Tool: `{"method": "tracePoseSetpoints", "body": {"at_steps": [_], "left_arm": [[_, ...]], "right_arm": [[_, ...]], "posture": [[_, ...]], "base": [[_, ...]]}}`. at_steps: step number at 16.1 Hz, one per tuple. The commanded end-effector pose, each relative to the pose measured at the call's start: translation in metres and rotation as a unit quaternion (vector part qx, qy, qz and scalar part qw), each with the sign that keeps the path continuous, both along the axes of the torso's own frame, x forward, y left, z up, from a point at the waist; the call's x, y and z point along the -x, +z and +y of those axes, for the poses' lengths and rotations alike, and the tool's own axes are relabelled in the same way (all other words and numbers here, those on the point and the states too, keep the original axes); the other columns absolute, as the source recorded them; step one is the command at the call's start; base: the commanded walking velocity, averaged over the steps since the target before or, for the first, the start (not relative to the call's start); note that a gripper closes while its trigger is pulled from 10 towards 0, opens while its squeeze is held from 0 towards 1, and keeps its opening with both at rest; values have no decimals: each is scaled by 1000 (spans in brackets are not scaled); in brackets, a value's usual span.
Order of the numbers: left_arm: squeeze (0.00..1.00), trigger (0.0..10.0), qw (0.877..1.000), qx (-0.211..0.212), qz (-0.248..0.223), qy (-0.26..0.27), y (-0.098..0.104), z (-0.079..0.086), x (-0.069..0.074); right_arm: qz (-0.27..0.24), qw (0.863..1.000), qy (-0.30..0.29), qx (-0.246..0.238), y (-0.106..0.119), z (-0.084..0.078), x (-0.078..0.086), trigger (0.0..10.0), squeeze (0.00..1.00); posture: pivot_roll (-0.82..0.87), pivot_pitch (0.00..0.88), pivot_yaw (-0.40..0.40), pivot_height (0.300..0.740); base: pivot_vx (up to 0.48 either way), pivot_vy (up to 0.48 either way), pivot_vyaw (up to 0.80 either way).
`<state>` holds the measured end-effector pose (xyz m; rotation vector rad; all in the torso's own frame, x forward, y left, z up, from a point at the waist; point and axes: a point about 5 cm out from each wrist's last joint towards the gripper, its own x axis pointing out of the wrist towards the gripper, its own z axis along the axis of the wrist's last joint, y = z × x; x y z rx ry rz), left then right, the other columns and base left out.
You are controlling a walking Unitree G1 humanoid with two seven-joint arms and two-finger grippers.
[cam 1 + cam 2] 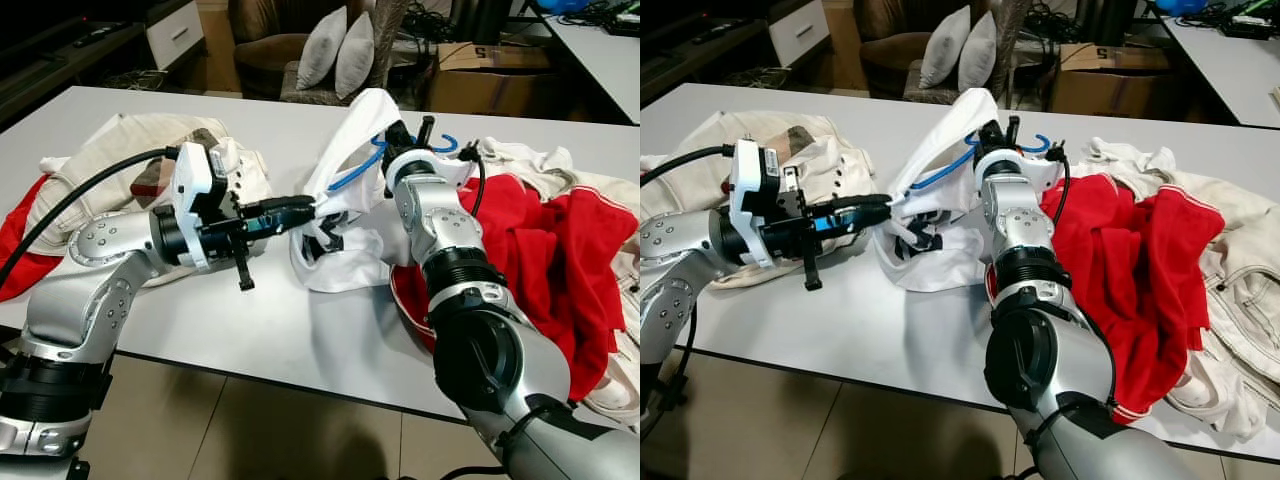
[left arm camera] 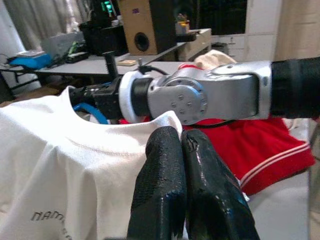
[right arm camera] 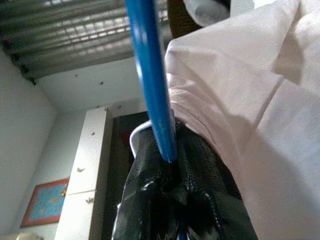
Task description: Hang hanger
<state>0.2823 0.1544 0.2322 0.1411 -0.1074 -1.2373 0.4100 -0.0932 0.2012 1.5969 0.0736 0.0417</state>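
Above the desk (image 1: 270,330), the left tool (image 2: 182,150) pinches the white shirt (image 1: 345,150) while the right tool (image 3: 170,170) clamps the blue hanger (image 3: 150,75).

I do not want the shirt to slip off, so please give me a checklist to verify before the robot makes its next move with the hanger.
1. Right gripper closed on the blue hanger: ok, the fingers clamp the bar.
2. Left gripper pinching the white shirt near the collar: ok, fingers pressed together on cloth.
3. Hanger inside the shirt: cannot tell; blue bar partly hidden by fabric.
4. Shirt lifted off the table: not ok, its lower part lies on the surface.
5. Red garment apart from the shirt: cannot tell; the right arm lies across it.
6. A rail to hang on: cannot tell.
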Motion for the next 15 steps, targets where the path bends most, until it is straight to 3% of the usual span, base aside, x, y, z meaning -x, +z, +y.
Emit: {"method": "tracePoseSetpoints", "body": {"at_steps": [1,3,5,8,10,11,15], "left_arm": [[0,0,1000,-2,10,-21,2,1,7],[0,0,1000,-27,11,-9,-6,3,6],[0,0,1000,-22,18,-9,-6,2,6],[0,0,1000,-7,6,9,-2,0,3],[0,0,1000,-1,-19,25,1,-11,-5],[0,0,999,1,-34,24,3,-29,-12],[0,0,997,13,-65,43,11,-52,-23]], "right_arm": [[4,1000,-7,-6,0,-2,-1,10000,0],[3,1000,-8,-22,2,-3,-1,10000,0],[14,999,-17,-47,0,-7,-2,10000,0],[30,999,-10,-22,-6,-6,-1,10000,0],[34,999,18,6,-9,8,1,10000,0],[38,998,52,23,-10,26,4,10000,0],[24,993,91,64,-8,42,9,10000,0]], "posture": [[128,0,68,740],[127,0,68,740],[127,0,64,740],[128,0,58,740],[132,0,50,740],[135,0,47,740],[116,0,60,740]], "base": [[0,0,0],[0,0,0],[0,0,0],[0,0,0],[0,0,0],[0,0,0],[0,0,0]]}}
